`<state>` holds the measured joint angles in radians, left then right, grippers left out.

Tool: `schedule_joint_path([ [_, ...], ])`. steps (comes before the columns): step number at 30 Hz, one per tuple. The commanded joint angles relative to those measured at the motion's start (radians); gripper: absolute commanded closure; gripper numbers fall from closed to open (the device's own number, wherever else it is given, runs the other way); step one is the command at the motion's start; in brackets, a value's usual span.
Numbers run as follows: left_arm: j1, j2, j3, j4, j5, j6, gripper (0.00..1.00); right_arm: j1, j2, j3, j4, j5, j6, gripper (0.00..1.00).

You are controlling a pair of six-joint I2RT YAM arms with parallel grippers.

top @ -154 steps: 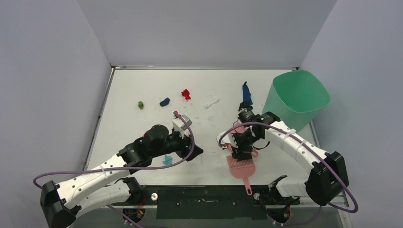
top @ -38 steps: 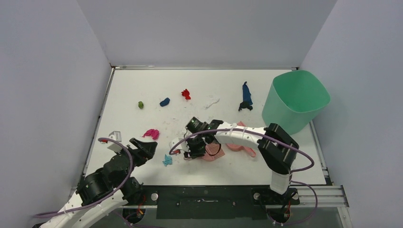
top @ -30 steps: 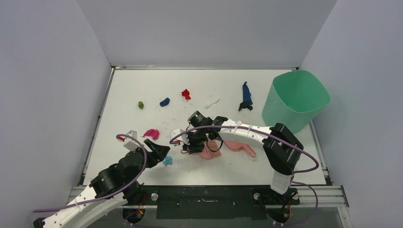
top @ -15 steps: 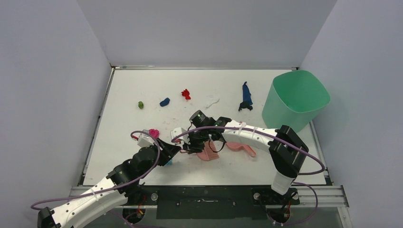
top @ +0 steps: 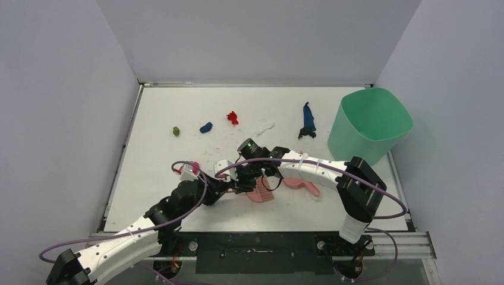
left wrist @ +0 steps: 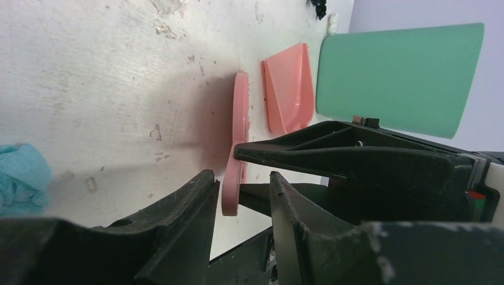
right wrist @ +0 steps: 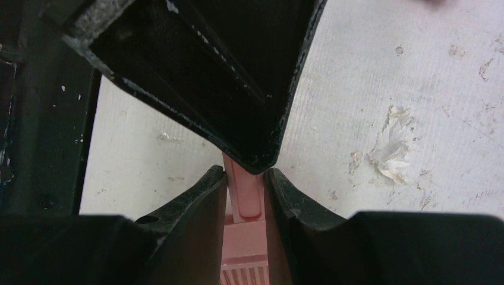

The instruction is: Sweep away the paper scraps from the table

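Note:
My right gripper [top: 241, 178] is shut on the handle of the pink brush [top: 261, 191], which it holds at the table's [top: 178, 101] front middle. In the right wrist view [right wrist: 245, 172] the handle [right wrist: 243, 196] sits tight between its fingers. My left gripper [top: 223, 185] is open; in the left wrist view [left wrist: 241, 175] the handle's free end [left wrist: 230, 190] lies in the gap between its fingers. Paper scraps lie farther back: green [top: 176, 130], blue [top: 205, 127], red [top: 232, 117], white [top: 265, 126], dark blue [top: 308, 119]. A magenta one [top: 194, 166] peeks from behind the left wrist. A cyan one [left wrist: 21, 178] shows beside the left fingers.
The pink dustpan [top: 300, 185] lies just right of the brush; it also shows in the left wrist view [left wrist: 287, 89]. A green bin [top: 368, 124] stands at the back right. Grey-lilac walls close in the table on three sides.
My right gripper carried the brush from the front right to the middle and has held still since. My left arm reached right until its open jaws straddle the handle's end, covering the cyan scrap.

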<state>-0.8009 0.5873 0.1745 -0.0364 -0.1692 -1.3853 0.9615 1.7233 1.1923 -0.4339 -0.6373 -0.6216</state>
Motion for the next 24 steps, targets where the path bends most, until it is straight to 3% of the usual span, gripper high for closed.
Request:
schedule_joint_path([
  [1, 0.009, 0.051, 0.0, 0.154, 0.056, -0.008, 0.65, -0.007, -0.059, 0.0, 0.047, -0.037, 0.006, 0.95],
  [5, 0.012, 0.105, 0.005, 0.188, 0.086, 0.006, 0.74, -0.006, -0.055, 0.002, 0.046, -0.039, 0.002, 0.95],
  [13, 0.024, 0.162, 0.012, 0.219, 0.106, 0.022, 0.76, -0.007, -0.062, 0.0, 0.046, -0.047, -0.001, 0.95],
  [21, 0.038, 0.19, 0.004, 0.247, 0.119, 0.034, 0.96, -0.007, -0.064, -0.013, 0.048, -0.054, -0.001, 0.95],
  [22, 0.041, 0.19, 0.006, 0.246, 0.124, 0.043, 1.0, -0.007, -0.065, -0.013, 0.045, -0.058, 0.0, 0.94],
  [24, 0.046, 0.186, 0.015, 0.234, 0.141, 0.068, 1.0, -0.011, -0.069, -0.005, 0.028, -0.075, 0.005, 0.81],
])
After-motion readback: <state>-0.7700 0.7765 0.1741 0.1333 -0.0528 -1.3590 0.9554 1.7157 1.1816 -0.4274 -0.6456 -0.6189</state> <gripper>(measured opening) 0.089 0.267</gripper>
